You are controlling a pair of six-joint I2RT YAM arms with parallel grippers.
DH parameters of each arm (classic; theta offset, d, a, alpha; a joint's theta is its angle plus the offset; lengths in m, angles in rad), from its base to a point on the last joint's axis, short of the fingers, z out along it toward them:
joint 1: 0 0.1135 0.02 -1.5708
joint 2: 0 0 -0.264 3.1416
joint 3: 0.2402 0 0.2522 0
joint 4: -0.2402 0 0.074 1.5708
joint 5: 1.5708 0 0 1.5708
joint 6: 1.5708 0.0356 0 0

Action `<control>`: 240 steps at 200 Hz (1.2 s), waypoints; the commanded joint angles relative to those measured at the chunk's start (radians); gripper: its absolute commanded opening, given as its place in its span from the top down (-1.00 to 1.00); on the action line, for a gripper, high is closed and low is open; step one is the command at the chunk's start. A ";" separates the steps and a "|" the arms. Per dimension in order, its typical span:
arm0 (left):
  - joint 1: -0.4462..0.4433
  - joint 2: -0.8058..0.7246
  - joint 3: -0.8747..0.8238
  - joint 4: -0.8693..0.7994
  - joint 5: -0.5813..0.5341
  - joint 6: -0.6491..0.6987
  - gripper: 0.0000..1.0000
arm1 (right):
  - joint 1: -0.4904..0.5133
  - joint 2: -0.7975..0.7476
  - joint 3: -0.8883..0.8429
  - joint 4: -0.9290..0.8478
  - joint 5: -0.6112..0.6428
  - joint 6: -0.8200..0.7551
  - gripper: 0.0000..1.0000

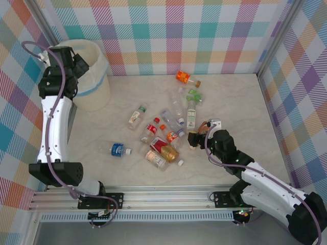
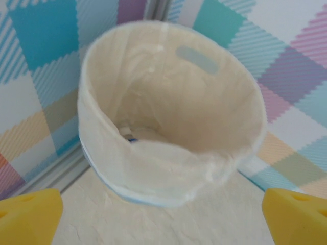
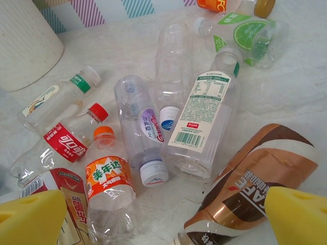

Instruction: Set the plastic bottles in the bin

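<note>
Several plastic bottles [image 1: 163, 130] lie scattered mid-table. The lined cream bin [image 1: 96, 76] stands at the far left. My left gripper [image 1: 80, 62] hangs open at the bin's rim; the left wrist view looks into the bin [image 2: 168, 168] between its yellow fingertips [image 2: 30, 217], with nothing held in the gripper [image 2: 163, 227]. My right gripper [image 3: 163, 224] is open just above the pile. An orange-label bottle [image 3: 104, 176] lies inside its left finger and a brown coffee bottle [image 3: 255, 189] inside its right finger. Nothing is gripped.
A blue-label bottle [image 1: 118, 149] lies apart at the left front, and an orange one [image 1: 187, 78] near the back wall. Checked walls close in the table on three sides. Bare table lies between the bin and the pile.
</note>
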 commanded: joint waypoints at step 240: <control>-0.246 -0.164 -1.173 0.214 0.262 -0.824 -1.00 | 0.001 0.059 0.054 0.022 -0.010 -0.014 -0.99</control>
